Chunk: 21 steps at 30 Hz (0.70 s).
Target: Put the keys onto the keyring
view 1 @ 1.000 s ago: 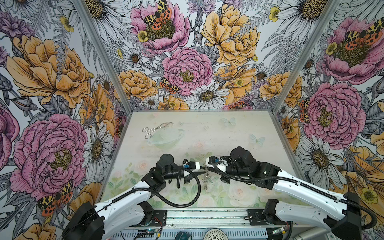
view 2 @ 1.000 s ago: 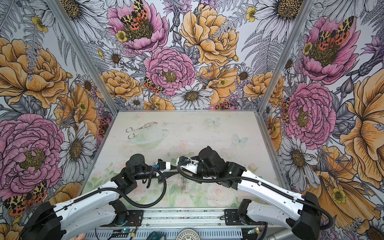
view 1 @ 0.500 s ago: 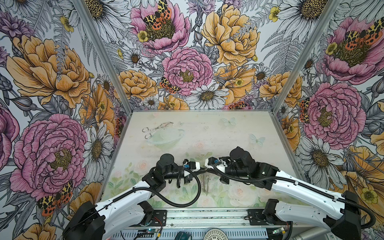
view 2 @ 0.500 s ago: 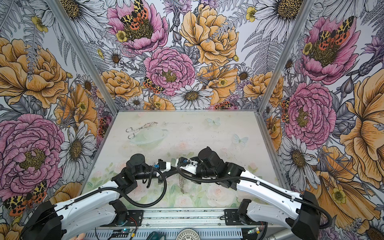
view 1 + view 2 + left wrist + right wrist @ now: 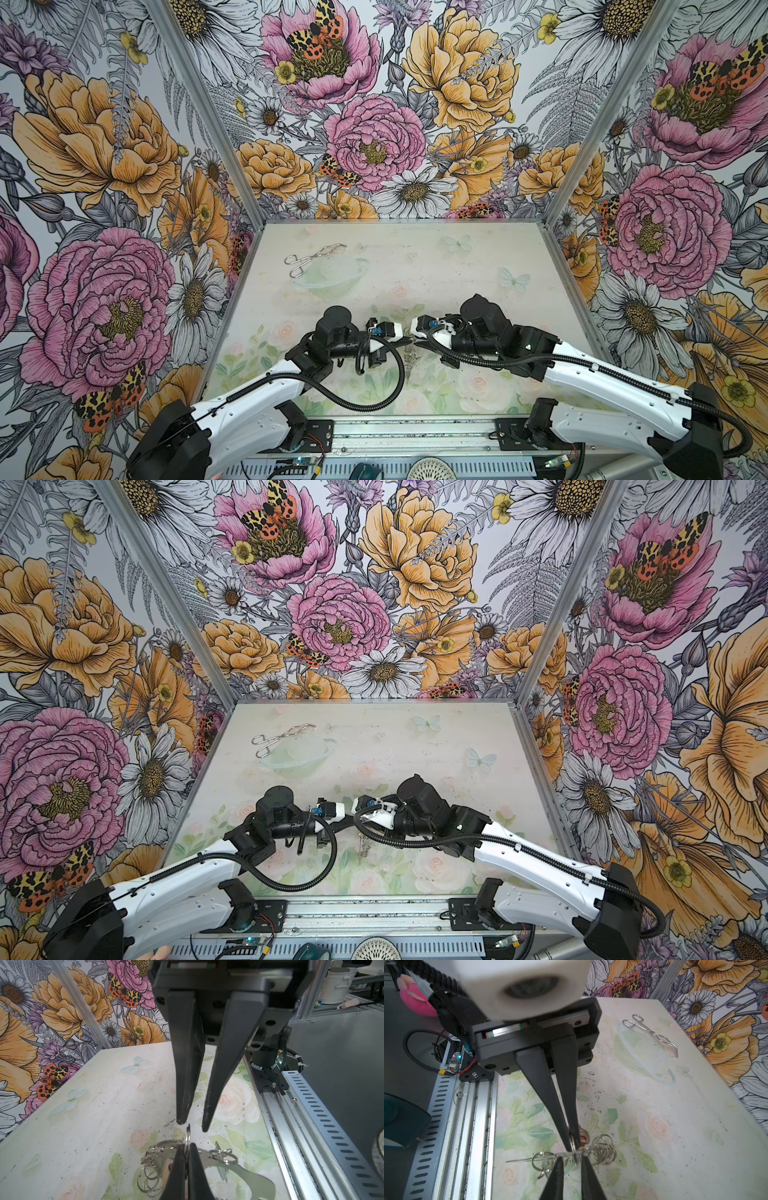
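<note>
Left hand (image 5: 572, 1142): jaws closed tight on the keyring (image 5: 241, 1171), pinching one small silver ring (image 5: 188, 1136) of its fringe edge-on. The rest of the keyring hangs just below the fingertips, over the worktop (image 5: 93, 1126).

Right hand (image 5: 193, 1126): tip to tip with the left hand, jaws slightly parted either side of that ring's free edge, gripping nothing.

The keys (image 5: 584, 1136), red tag showing, sit just behind the left hand's fingertips.
</note>
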Each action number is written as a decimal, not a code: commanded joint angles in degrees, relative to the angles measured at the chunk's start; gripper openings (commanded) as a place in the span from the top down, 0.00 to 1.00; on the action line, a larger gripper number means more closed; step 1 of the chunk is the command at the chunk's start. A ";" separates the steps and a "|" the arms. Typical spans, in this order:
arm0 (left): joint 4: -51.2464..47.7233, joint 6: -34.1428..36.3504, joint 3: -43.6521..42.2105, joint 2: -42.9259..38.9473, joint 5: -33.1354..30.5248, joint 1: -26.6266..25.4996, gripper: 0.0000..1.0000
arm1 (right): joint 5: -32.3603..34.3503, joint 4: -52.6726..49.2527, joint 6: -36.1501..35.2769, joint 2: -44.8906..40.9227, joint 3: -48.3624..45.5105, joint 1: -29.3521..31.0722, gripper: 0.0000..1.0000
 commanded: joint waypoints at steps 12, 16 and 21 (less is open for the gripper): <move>-2.10 2.19 1.96 0.07 -0.61 -1.31 1.00 | 0.39 -8.26 -3.69 5.19 8.10 1.12 0.80; -2.10 2.25 1.96 -0.13 -0.54 -1.31 1.00 | 0.69 -8.42 -3.99 5.90 8.39 1.22 0.82; -2.10 2.19 1.96 -0.23 -0.31 -1.40 1.00 | 0.88 -8.46 -3.86 6.58 8.62 1.31 0.86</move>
